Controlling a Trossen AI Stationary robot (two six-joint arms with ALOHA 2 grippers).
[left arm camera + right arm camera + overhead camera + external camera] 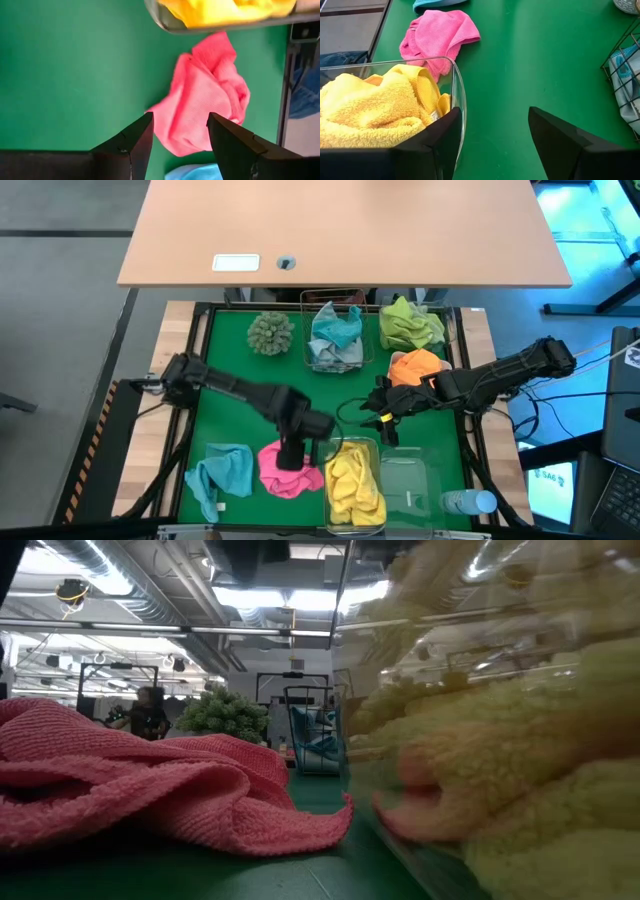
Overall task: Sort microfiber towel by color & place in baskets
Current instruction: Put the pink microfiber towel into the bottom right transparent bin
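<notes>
A pink towel (285, 468) lies crumpled on the green mat near the front, and also shows in the low view (150, 790). My left gripper (291, 458) hovers open well above it, fingers pointing down, with the towel (200, 100) below the gap between them (180, 131). My right gripper (373, 416) is open and empty (495, 127) over the mat, next to the clear tub (457, 95) of yellow towels (355, 480). A teal towel (225, 470) lies left of the pink one.
A copper wire basket (308, 350) holds teal and grey-blue towels. Lime green (410, 325) and orange (415, 365) towels lie at the back right. A sage-green leafy plant (270, 332) sits at the back left. An empty clear tub (407, 480) and a bottle (468, 502) are at the front right.
</notes>
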